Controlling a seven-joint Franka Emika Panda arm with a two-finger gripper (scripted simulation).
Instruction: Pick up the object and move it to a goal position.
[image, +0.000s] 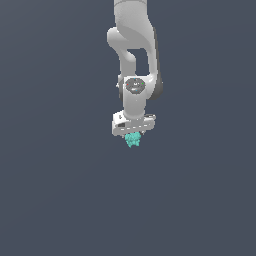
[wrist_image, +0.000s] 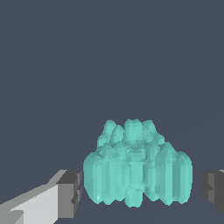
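Grey fingers (wrist_image: 72, 192) flanking turquoise clump (wrist_image: 138, 168), seemingly not touching

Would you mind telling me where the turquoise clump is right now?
In the exterior view the turquoise clump sits near the centre, directly beneath the white end effector; in the wrist view it lies between the two fingers, with a gap on either side.

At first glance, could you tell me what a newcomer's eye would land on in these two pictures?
The turquoise clump stands out first, the only colour against the flat dark grey ground; in the wrist view it sits between the two grey fingers, with a gap showing on each side. In the exterior view the white arm hangs down from the top centre, with the clump at its gripper.
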